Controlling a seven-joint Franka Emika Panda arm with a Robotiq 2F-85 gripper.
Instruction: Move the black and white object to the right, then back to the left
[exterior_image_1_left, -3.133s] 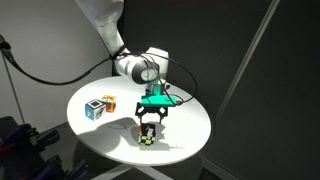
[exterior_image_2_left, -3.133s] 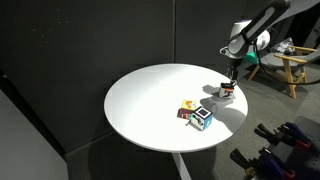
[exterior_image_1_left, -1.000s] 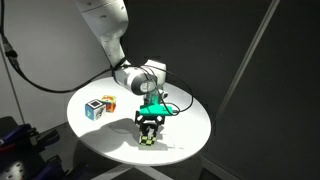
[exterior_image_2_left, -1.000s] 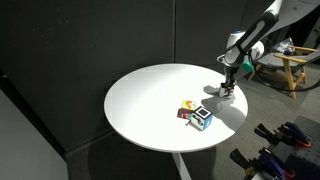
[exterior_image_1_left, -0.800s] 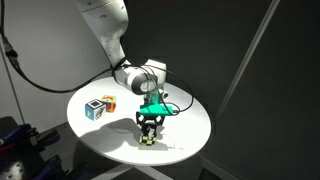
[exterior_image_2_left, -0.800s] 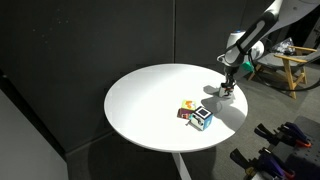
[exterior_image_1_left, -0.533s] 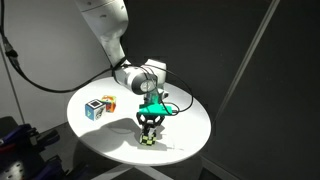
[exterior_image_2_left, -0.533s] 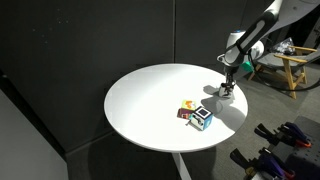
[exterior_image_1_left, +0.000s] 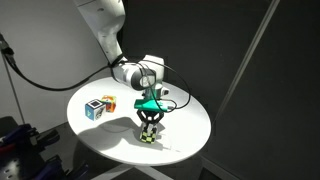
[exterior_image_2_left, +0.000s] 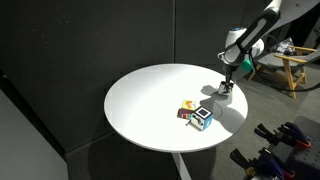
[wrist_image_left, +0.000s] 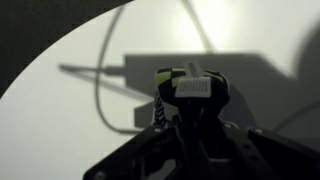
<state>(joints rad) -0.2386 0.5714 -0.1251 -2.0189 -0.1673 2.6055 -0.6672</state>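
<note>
between the gripper (exterior_image_1_left: 148, 132) jaws | black and white object (wrist_image_left: 188, 86) | pinched from both sides

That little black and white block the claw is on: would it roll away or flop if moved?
Probably wouldn't roll away. The black and white object looks blocky and flat-faced, so it should slide, not roll. It shows squashing in the gripper, so likely soft. Small, so probably light.

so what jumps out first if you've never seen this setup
The round white table bright against the black backdrop, with the white robot arm bent over it. Its fingers are closed on a small black and white patterned block near the table's edge, while a blue cube with a white face sits apart beside a small orange-red piece.
</note>
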